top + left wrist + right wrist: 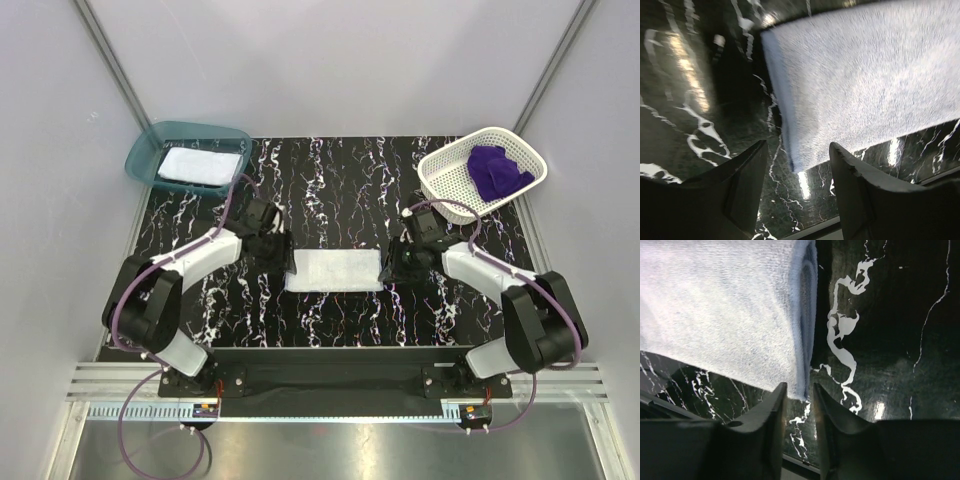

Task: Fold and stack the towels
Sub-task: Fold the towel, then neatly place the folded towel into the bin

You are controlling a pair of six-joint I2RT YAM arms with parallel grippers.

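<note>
A folded pale blue-white towel [335, 270] lies flat at the table's middle. My left gripper [279, 260] is open at its left near corner; in the left wrist view the towel [865, 80] lies just ahead of the gripper [797, 150]. My right gripper [399, 262] sits at the right near corner with its jaws narrowly apart; in the right wrist view the towel's folded blue edge [807, 340] ends just at the gripper [799, 390]. A white towel [195, 165] lies in the teal bin. A purple towel [498, 170] lies crumpled in the white basket.
The teal bin [140, 150] stands at the back left corner and the white mesh basket [440, 185] at the back right. The black marbled table [330, 190] is walled in by white panels. A metal rail runs along the near edge.
</note>
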